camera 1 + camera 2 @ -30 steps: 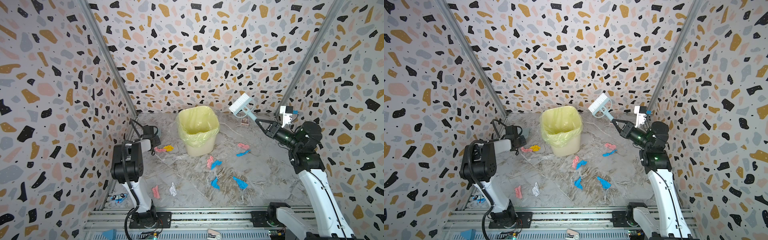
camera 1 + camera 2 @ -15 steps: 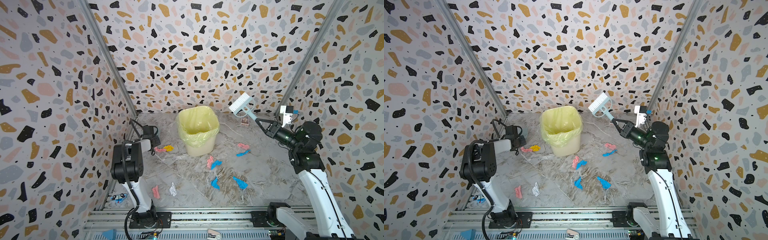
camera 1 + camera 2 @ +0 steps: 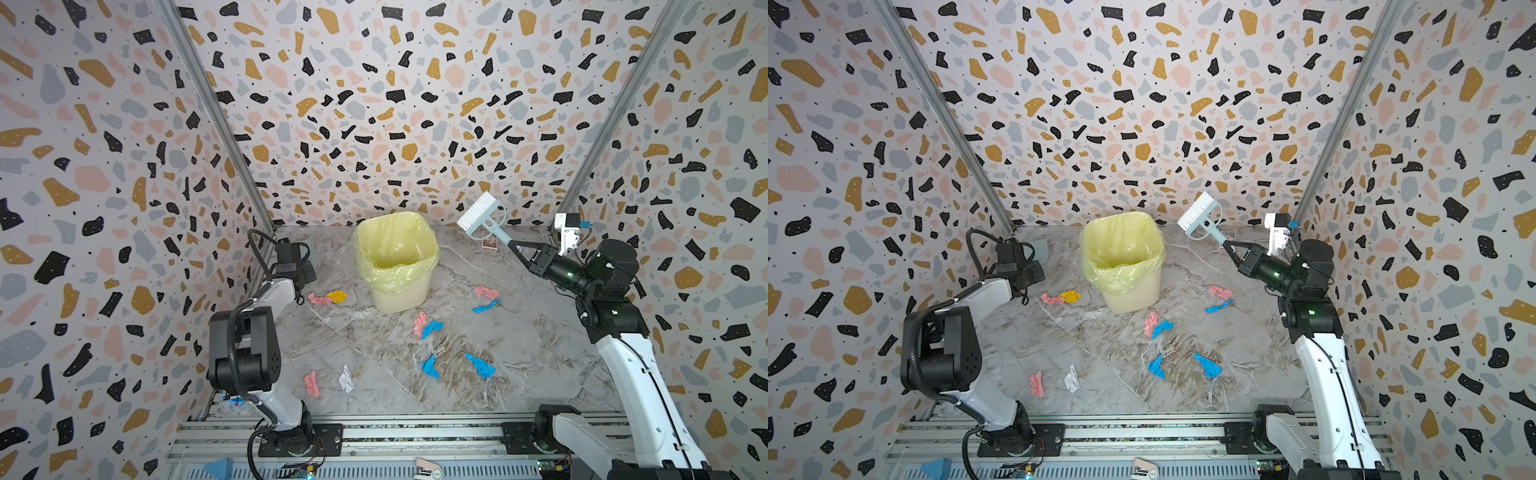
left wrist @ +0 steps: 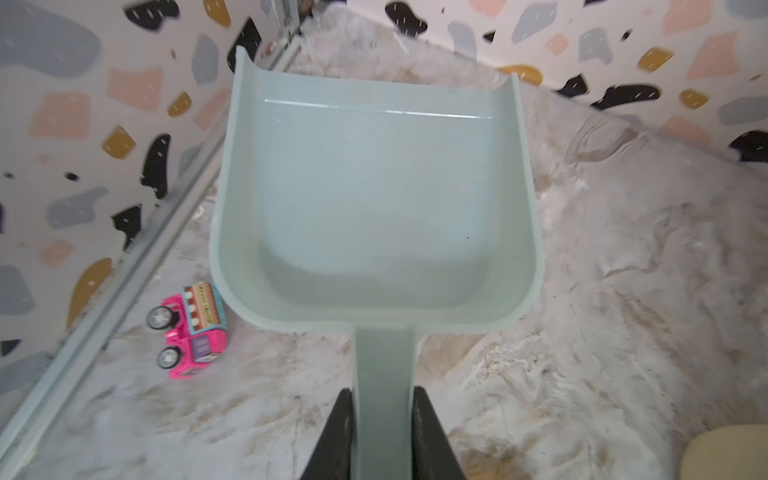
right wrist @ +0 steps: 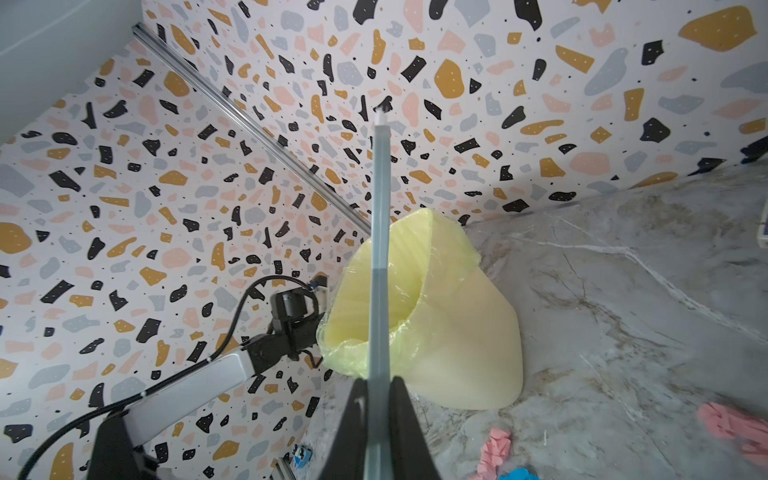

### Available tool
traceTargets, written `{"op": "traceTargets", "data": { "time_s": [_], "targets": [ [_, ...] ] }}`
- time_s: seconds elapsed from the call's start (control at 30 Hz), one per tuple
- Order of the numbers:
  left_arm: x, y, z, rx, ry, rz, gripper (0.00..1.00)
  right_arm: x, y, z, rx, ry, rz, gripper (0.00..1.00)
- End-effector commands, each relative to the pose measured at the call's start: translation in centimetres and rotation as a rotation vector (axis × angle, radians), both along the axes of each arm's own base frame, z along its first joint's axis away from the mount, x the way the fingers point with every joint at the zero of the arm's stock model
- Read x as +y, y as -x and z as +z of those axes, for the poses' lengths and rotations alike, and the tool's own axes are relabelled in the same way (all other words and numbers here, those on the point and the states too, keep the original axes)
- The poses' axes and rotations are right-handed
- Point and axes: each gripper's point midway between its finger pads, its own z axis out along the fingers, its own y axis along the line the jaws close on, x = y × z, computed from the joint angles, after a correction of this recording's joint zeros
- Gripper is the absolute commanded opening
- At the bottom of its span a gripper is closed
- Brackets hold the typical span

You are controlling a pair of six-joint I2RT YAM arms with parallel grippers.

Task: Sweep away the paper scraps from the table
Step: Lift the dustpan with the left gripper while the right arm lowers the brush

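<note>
Your left tool (image 4: pixel 381 392) clamps the dustpan (image 4: pixel 374 199) handle, your right tool (image 5: pixel 377 382) the brush (image 3: pixel 478 212). Nothing looks swept yet: the paper scraps (image 3: pixel 432 328) lie scattered on the worktop (image 3: pixel 540 353) beside and in front of the bin (image 3: pixel 399 295).

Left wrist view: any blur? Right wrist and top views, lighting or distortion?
Left wrist view: dustpan and toy car fairly sharp, wall patches at the edges smeared. Right wrist view: brush handle soft up close, bin stretched by the wide lens. Both top views: even light, faint shadows, no strong glare.

The left arm (image 3: pixel 276 291) and right arm (image 3: pixel 636 374) have white links, black joints, cables and jaws.
</note>
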Motion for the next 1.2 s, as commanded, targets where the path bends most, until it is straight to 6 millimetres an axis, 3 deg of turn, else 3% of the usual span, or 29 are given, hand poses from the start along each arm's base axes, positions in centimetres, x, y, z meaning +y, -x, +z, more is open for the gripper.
{"op": "traceTargets", "data": {
  "time_s": [0.0, 0.23, 0.47, 0.63, 0.73, 0.93, 1.07, 1.17],
  "targets": [
    [-0.1, 1.0, 4.1, -0.051, -0.027, -0.022, 0.0, -0.6, 0.3, 0.8, -0.033, 0.101, -0.028, 0.0],
    [-3.1, 2.4, 14.3, -0.179, -0.113, -0.114, 0.0, -2.5, -0.7, -0.3, 0.027, 0.264, -0.13, 0.0],
    [-9.9, 4.0, 23.0, -0.264, -0.19, -0.28, 0.0, -5.8, -1.1, -3.0, 0.205, 0.401, -0.284, 0.0],
    [-15.2, 5.7, 27.1, -0.299, -0.213, -0.419, 0.0, -7.5, -0.4, -4.8, 0.301, 0.496, -0.341, 0.0],
    [-18.6, 6.7, 28.7, -0.305, -0.207, -0.516, 0.0, -8.4, 0.0, -5.8, 0.357, 0.553, -0.363, 0.0],
    [-26.3, 9.4, 29.9, -0.29, -0.19, -0.733, 0.0, -8.8, 1.1, -8.5, 0.469, 0.617, -0.337, 0.0],
    [-31.8, 11.8, 28.7, -0.245, -0.172, -0.892, 0.0, -8.6, 2.2, -10.0, 0.536, 0.677, -0.319, 0.0],
    [-35.7, 14.1, 26.7, -0.202, -0.138, -1.011, 0.0, -7.9, 3.1, -11.0, 0.577, 0.72, -0.295, 0.0]
  ]
}}
